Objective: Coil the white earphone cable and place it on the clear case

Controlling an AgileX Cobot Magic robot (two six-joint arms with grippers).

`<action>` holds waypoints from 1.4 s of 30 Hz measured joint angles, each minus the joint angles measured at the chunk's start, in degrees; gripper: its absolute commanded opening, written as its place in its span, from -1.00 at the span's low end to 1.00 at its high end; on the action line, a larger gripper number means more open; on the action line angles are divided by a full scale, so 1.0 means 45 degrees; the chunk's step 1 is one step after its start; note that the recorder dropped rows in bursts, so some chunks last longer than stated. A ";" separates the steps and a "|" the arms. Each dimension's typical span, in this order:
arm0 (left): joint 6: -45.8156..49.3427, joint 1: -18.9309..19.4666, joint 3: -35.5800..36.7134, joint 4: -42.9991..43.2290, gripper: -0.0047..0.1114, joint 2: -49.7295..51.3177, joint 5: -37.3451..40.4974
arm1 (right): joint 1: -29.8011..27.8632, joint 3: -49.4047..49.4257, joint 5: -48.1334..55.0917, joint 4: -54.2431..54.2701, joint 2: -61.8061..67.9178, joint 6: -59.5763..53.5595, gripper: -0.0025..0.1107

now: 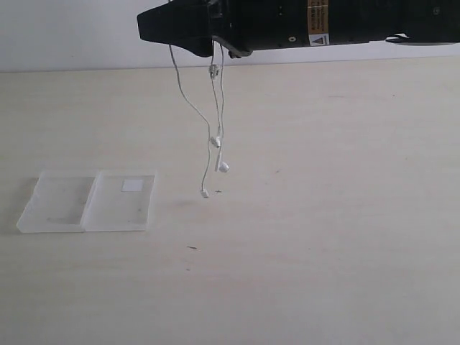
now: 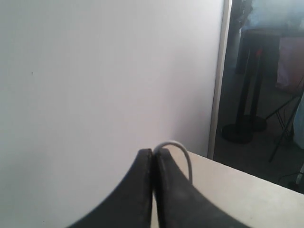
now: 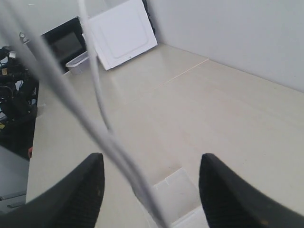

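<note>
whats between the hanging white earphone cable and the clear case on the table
Nothing: the exterior view shows only bare pale tabletop between the hanging thin white earphone cable and the flat frosted clear plastic case.

I log a pale beige table (image 1: 323, 280) with a few dark specks, backed by a plain white wall (image 1: 72, 36), under soft, even light. In the left wrist view a white panel (image 2: 95, 71) ends at a pale upright edge, and past it a dim area holds a black stand (image 2: 248, 95) on a round base. In the right wrist view a white board (image 3: 121, 33) stands beside a black box (image 3: 66, 42) and a white bin (image 3: 78, 61)
</note>
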 measured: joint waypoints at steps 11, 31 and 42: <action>0.0000 0.0000 0.0000 -0.0028 -0.92 0.0000 -0.0188 | 0.0000 0.0000 0.0783 0.0000 0.0000 0.0011 -0.06; 0.0000 0.0000 0.0000 -0.0050 -0.92 0.0000 -0.0398 | 0.0000 0.0000 0.0682 -0.0412 0.0000 0.0011 -0.92; 0.0000 0.0000 0.0000 -0.0044 -0.92 0.0000 -0.0118 | 0.0000 0.0000 0.1047 -0.0412 0.0000 0.0062 -0.96</action>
